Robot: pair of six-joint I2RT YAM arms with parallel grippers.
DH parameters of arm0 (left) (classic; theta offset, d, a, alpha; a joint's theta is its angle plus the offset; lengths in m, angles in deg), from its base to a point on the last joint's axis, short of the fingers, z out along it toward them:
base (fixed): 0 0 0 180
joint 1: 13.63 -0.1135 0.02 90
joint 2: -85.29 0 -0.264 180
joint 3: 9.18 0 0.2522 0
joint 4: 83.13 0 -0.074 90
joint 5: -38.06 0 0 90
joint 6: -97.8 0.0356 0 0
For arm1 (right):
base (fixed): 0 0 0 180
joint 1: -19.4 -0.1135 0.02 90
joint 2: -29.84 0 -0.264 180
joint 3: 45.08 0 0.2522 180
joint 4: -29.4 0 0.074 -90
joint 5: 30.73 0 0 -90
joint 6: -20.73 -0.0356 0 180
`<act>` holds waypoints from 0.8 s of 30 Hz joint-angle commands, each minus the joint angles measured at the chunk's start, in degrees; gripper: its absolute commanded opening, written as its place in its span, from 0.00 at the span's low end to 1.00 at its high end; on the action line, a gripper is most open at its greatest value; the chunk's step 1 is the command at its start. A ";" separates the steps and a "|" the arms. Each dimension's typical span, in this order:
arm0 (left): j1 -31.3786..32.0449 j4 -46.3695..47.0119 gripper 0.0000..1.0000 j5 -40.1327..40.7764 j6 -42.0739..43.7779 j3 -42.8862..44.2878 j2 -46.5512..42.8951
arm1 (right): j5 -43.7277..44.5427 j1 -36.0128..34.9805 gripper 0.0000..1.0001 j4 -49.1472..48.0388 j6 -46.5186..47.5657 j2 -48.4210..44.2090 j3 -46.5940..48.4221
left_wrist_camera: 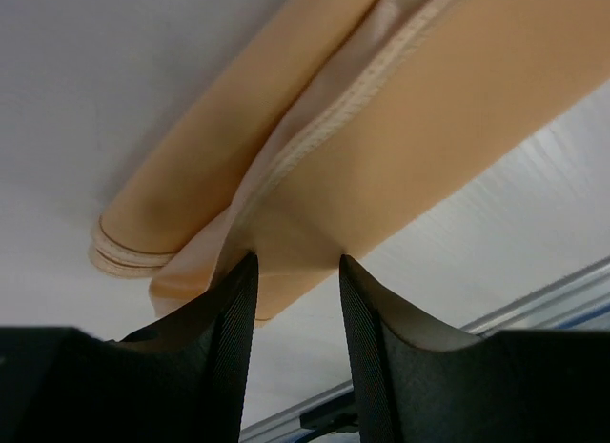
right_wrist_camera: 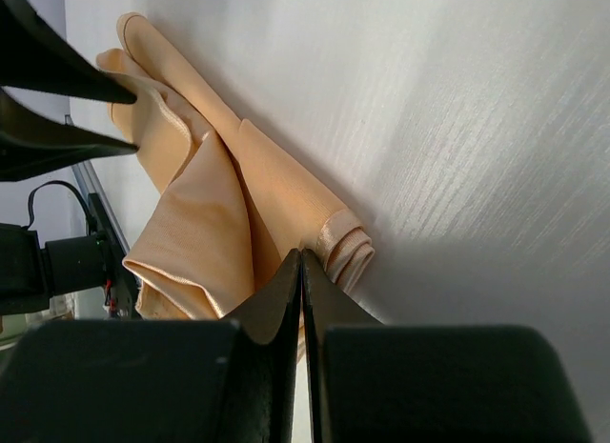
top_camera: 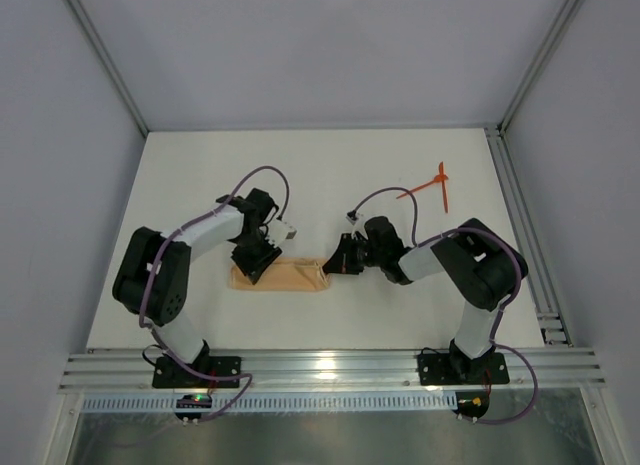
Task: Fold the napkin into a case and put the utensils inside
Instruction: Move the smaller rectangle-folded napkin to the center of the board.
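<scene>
From above, the napkin (top_camera: pixel 285 276) lies on the desk (top_camera: pixel 350 165) as a narrow folded strip, with the left hand (top_camera: pixel 255 265) and right hand (top_camera: pixel 333 265) at its ends. The utensils (top_camera: pixel 432 187) lie far right, crossed over each other.

Left wrist: the left hand (left_wrist_camera: pixel 297 291) is partly open astride the napkin's (left_wrist_camera: pixel 457 110) edge.

Right wrist: the right hand (right_wrist_camera: pixel 302 271) is closed at the napkin's (right_wrist_camera: pixel 191 243) folded end; I cannot tell whether it pinches a layer.

Folding looks partway done, and loading the utensils is not yet begun.
</scene>
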 commanded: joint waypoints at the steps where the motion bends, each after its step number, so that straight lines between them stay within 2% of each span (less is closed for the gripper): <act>1: -0.76 7.63 0.42 7.75 -1.99 1.50 1.54 | 4.55 -1.00 0.06 4.22 1.93 0.83 -0.24; 8: -0.93 16.94 0.41 17.68 0.11 1.06 7.34 | 4.82 -3.11 0.06 2.99 0.00 1.70 0.28; 11: -1.02 21.95 0.41 19.45 1.42 2.55 9.81 | 4.20 -5.22 0.06 1.85 -1.85 3.55 1.78; 16: -1.02 25.48 0.42 19.10 2.66 7.74 13.49 | 5.51 -6.54 0.06 -3.76 -6.68 5.93 2.66; 21: -1.02 29.52 0.44 17.88 5.82 10.20 15.08 | 7.45 -6.98 0.06 -3.42 -8.00 4.87 2.22; 24: -1.02 28.04 0.44 14.02 5.22 12.57 15.17 | 7.80 -7.07 0.06 -3.16 -7.92 3.47 1.26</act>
